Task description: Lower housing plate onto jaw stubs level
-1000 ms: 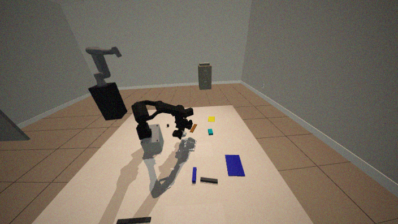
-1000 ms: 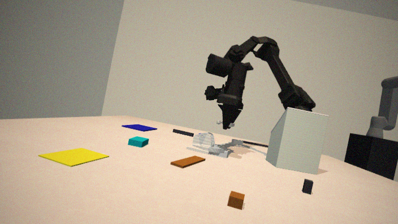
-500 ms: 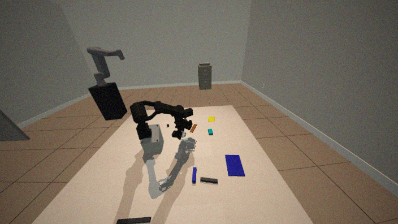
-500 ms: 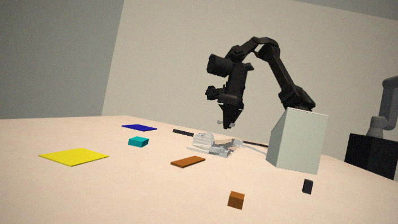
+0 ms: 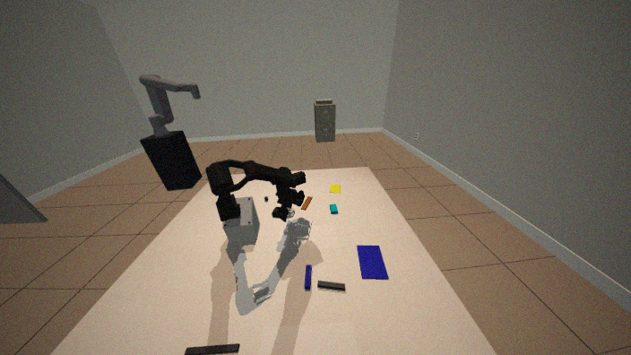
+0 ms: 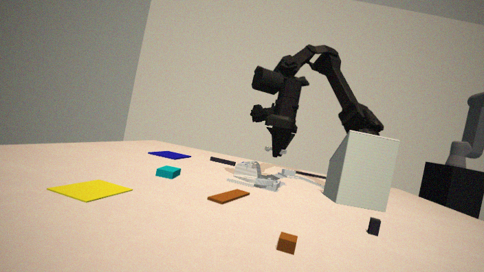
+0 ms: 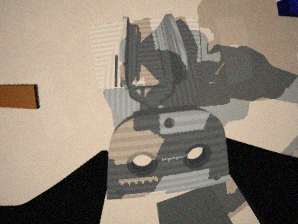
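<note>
My gripper (image 5: pixel 282 216) (image 6: pixel 276 154) (image 7: pixel 164 149) is shut on the pale grey housing plate, with one black finger at each side. The housing plate (image 7: pixel 132 137) (image 6: pixel 283 152) has a rounded edge and two large holes in the wrist view. It hangs above the table, clear of the pale grey base assembly. The base (image 7: pixel 102 52) (image 6: pixel 240 170) (image 5: pixel 305 224) lies below the gripper. Two upright jaws stand on it side by side; the left jaw (image 7: pixel 129 50) and the right jaw (image 7: pixel 175 45) show beyond the plate in the wrist view. The plate hides the near part of the base, and I cannot make out the stubs.
An orange bar (image 6: pixel 228 196) (image 5: pixel 306 203) (image 7: pixel 19 96) lies beside the base. A teal block (image 6: pixel 168 172) (image 5: pixel 333 209), yellow sheet (image 6: pixel 90 190) (image 5: pixel 335 188), blue sheet (image 5: pixel 372 262) (image 6: pixel 169 154), blue bar (image 5: pixel 307 277) and dark bar (image 5: pixel 331 286) lie farther out. A pale piece (image 5: pixel 261 292) lies nearer the top camera.
</note>
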